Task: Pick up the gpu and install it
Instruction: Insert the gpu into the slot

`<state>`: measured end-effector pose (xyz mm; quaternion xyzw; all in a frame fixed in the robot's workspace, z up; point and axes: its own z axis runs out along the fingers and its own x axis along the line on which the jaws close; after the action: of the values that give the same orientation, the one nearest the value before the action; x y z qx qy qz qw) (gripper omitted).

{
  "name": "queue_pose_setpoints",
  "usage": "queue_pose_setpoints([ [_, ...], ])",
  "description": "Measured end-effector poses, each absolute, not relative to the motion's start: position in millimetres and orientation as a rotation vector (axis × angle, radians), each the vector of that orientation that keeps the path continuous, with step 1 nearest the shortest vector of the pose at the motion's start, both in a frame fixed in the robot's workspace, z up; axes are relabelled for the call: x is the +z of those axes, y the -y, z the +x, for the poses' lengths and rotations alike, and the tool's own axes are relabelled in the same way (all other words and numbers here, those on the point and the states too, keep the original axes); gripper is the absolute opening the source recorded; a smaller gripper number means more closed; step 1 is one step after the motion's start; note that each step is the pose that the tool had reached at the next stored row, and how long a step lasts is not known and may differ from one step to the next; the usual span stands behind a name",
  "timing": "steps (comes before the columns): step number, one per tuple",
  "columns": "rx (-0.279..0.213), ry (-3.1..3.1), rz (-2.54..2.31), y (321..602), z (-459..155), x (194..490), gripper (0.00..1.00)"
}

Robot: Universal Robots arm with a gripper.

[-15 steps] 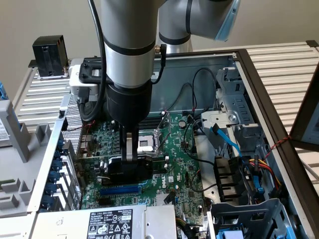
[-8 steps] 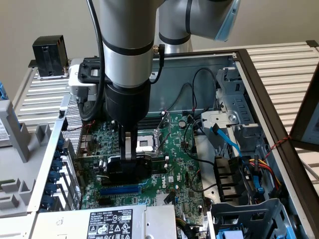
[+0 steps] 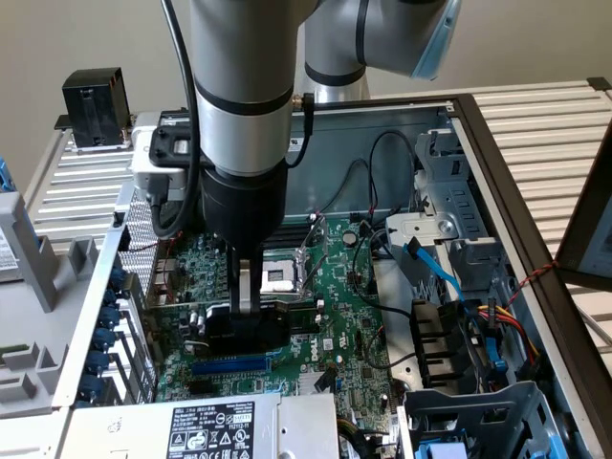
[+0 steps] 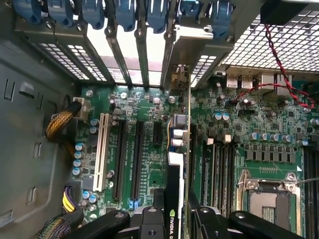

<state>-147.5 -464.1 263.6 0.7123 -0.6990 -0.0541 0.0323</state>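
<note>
Over an open computer case (image 3: 497, 191), I hold the gpu (image 3: 268, 330) (image 4: 173, 194) in my gripper (image 3: 245, 304) (image 4: 177, 211). The jaws are drawn partway in and clamp the card from both sides. My fingers (image 4: 149, 221) press against its black fan shroud on one face and its green board on the other.

The gpu stands on edge, low over the green motherboard (image 3: 354, 316) (image 4: 144, 104). White lettering shows on the shroud in the wrist view. The card's far end reaches to the slotted rear wall (image 4: 142, 55) of the case. I cannot tell whether its lower edge sits in a slot.

Just beside the card in the exterior view runs a long blue expansion slot (image 3: 229, 365). The wrist view shows two black expansion slots (image 4: 121, 159) and a white one (image 4: 103, 152) lying parallel to the card, apart from it. On its other side are the memory slots (image 4: 219, 169) and the open CPU socket (image 3: 282, 277) (image 4: 266, 199).

A row of blue retaining clips (image 3: 100, 325) (image 4: 124, 12) lines the rear wall. The labelled power supply (image 3: 206, 426) sits at the near end of the case. A blue data cable (image 3: 430, 273) and the metal drive cage (image 3: 478, 421) fill the exterior view's right. A twisted red-and-black wire (image 4: 284, 64) crosses the board's corner.
</note>
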Motion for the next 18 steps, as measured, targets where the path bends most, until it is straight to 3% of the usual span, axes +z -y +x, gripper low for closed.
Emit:
queue_pose_setpoints([
  [18,-0.176,2.158,2.195,465.2,-150.6,259.6,0.27],
])
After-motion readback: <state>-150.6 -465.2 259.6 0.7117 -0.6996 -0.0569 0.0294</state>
